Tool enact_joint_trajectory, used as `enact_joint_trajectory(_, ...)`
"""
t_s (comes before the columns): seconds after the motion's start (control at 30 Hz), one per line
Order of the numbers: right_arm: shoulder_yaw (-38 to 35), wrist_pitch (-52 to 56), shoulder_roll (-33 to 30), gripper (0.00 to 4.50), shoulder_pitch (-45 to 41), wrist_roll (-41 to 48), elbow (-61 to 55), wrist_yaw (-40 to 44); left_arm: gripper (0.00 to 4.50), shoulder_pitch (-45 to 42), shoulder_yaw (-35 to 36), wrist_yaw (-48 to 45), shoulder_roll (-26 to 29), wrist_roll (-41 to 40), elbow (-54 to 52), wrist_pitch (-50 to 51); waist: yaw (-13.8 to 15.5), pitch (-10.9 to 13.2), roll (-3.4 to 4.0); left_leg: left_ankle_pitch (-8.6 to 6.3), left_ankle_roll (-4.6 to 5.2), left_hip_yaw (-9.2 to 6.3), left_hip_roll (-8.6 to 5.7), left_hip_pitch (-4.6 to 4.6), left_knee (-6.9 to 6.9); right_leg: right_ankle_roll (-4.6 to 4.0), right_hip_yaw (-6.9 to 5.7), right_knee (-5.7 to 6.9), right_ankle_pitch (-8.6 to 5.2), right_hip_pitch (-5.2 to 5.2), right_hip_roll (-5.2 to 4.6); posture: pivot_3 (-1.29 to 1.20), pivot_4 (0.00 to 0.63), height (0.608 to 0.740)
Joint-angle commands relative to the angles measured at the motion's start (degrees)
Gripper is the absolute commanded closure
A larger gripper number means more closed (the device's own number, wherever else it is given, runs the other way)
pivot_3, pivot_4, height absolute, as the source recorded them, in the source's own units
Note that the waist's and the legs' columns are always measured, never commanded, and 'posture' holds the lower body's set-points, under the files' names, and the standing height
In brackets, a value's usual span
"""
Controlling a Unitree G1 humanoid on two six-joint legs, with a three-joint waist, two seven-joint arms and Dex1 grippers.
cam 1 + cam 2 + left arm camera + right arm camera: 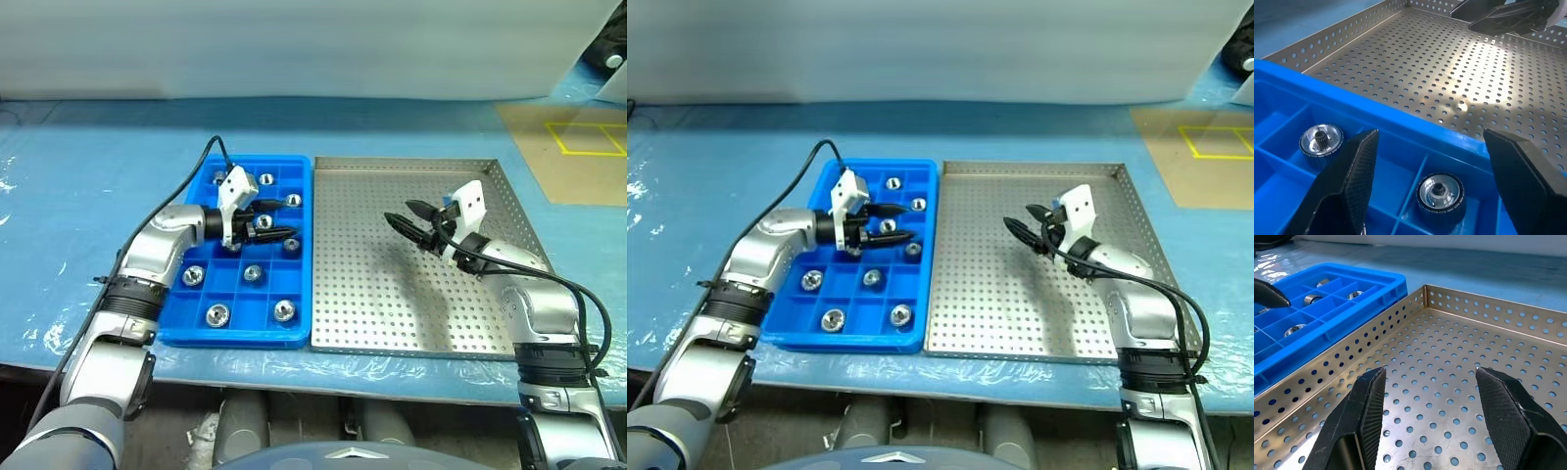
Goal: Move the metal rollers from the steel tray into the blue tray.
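The blue tray sat on the blue-covered table, its long side touching the left rim of the steel tray. The metal rollers lay in the blue tray's compartments, one to a cell, scattered over the far, middle and near rows. The perforated floor of the steel tray looked bare where I could see it.

The left arm reached in from the near left corner, elbow bent, forearm angled up across the blue tray. Its wrist was turned so that the left gripper pointed sideways toward the steel tray, close to level, hovering over the middle of the blue tray near its inner edge. Its two black fingers stood wide apart with nothing between them; from the wrist, two rollers sat in the cells just below and ahead of the fingertips, untouched.

The right arm came up from the near right corner, forearm slanting inward over the steel tray. The right gripper pointed toward the blue tray, raised above the perforated floor around the tray's middle. Its fingers were parted, though less widely than the left pair, and they gripped nothing.

The two grippers faced each other across the seam between the trays, well apart.
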Motion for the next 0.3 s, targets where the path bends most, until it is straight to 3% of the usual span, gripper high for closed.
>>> enact_joint_trajectory(0.03,0.53,-1.89,-0.03,1.53,-1.99,-0.32,0.15,0.16,0.9,0.34,2.02,0.67,0.9,-1.0,-3.34,0.79,0.0,0.0,0.0,0.0,0.0,0.0,0.0,0.0,0.0,0.0,0.0,0.01,0.0,0.0,0.0,-0.13,0.15,0.74)
enact_joint_trajectory(0.3,1.2,-3.98,0.31,1.53,-4.4,-1.28,3.4,-0.63,0.9,1.3,2.64,1.04,1.92,-0.78,-4.57,1.5,0.04,0.0,0.0,0.0,-0.02,0.0,0.0,0.0,0.0,0.0,0.0,0.01,0.0,0.0,0.0,-0.13,0.15,0.74)
